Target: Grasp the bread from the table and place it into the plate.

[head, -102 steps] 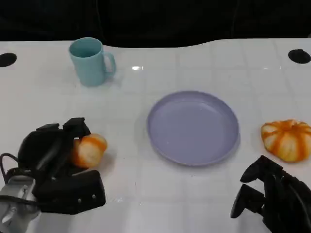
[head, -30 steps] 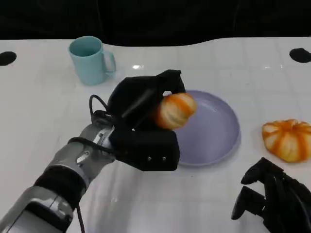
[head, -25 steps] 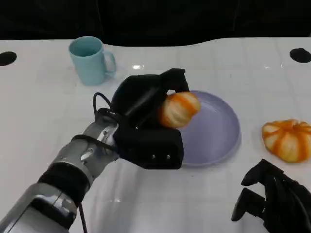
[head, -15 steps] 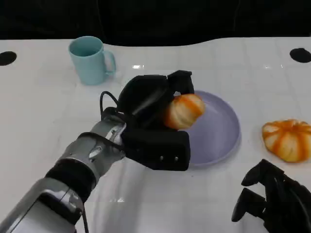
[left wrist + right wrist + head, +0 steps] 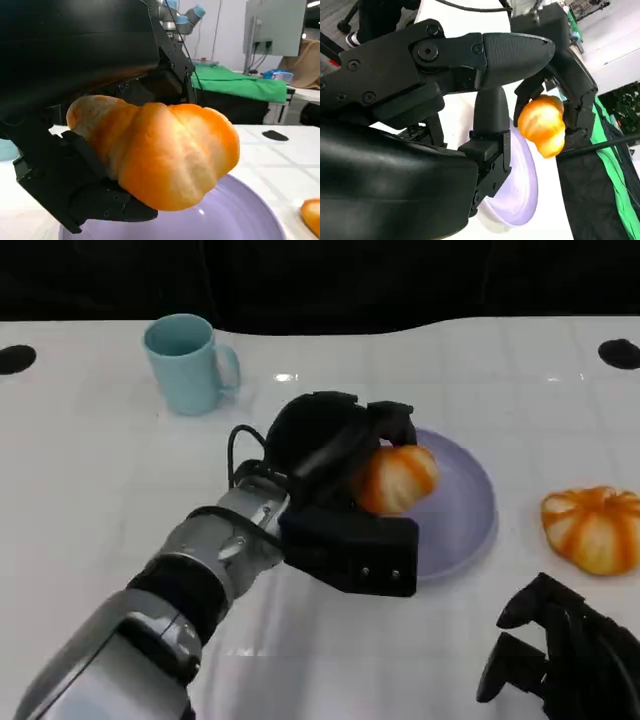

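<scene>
My left hand (image 5: pixel 335 490) holds the orange-brown bread (image 5: pixel 396 478) in the air over the left part of the lavender plate (image 5: pixel 470 510). In the left wrist view the bread (image 5: pixel 160 150) sits against the black fingers (image 5: pixel 75 180), with the plate (image 5: pixel 240 220) just below it. The right wrist view shows the bread (image 5: pixel 542 125) above the plate (image 5: pixel 520 190) too. My right hand (image 5: pixel 560 665) rests at the lower right of the table with its fingers curled and nothing in them.
A teal mug (image 5: pixel 190 362) stands at the back left. A second orange bread roll (image 5: pixel 592 528) lies right of the plate, near my right hand. The white table ends at a dark back edge with black round marks (image 5: pixel 620 352) at its corners.
My left hand has lifted the bread from the table's left side and carried it rightward to above the plate. The right hand has stayed put.
</scene>
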Robot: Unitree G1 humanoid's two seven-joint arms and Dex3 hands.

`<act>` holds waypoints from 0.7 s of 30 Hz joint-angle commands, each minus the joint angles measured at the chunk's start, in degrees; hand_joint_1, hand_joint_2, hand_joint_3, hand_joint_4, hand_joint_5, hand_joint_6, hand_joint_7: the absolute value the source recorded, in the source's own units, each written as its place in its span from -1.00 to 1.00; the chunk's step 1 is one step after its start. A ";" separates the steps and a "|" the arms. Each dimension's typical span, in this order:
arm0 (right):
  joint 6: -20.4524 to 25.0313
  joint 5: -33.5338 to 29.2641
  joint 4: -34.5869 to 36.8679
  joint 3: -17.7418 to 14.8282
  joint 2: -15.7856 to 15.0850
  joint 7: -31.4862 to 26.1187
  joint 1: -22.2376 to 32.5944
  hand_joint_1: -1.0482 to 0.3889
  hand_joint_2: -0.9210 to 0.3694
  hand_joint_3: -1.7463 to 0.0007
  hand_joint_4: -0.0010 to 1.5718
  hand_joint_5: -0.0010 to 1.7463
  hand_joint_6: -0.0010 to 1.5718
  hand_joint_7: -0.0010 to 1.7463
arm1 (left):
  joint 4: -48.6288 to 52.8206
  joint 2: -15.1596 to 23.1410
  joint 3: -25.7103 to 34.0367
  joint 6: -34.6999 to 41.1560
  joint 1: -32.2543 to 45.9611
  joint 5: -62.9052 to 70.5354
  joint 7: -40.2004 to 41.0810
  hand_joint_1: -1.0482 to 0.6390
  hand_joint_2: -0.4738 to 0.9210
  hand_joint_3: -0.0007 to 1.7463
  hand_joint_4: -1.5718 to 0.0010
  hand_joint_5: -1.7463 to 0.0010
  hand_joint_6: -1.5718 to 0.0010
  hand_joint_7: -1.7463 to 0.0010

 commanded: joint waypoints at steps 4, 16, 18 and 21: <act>-0.76 0.44 -0.67 -0.09 -0.28 0.21 0.56 -0.25 -1.00 0.53 -0.19 1.00 -0.48 0.93 | 2.23 -1.08 -0.81 -0.23 -2.03 0.34 2.86 0.09 0.75 -0.52 -0.08 -1.00 0.19 -0.55; -0.28 0.95 -1.03 -0.17 -0.12 -0.05 0.58 -0.25 -1.00 0.52 -0.19 1.00 -0.48 0.94 | 2.35 -0.55 -1.85 2.76 -3.75 -0.67 -10.88 -0.59 1.00 -0.42 0.79 0.48 0.67 0.93; -0.26 0.97 -1.00 -0.20 -0.16 -0.10 0.56 -0.25 -1.00 0.52 -0.19 1.00 -0.48 0.94 | 2.11 -0.38 -2.33 3.59 -3.82 -0.31 -11.98 -0.71 1.00 -0.34 0.92 0.55 0.74 0.98; -0.16 1.06 -1.00 -0.24 -0.24 -0.07 0.51 -0.26 -1.00 0.53 -0.19 1.00 -0.48 0.94 | 1.78 -0.26 -2.55 4.39 -3.81 -0.33 -13.24 -0.75 1.00 -0.30 0.98 0.57 0.77 0.99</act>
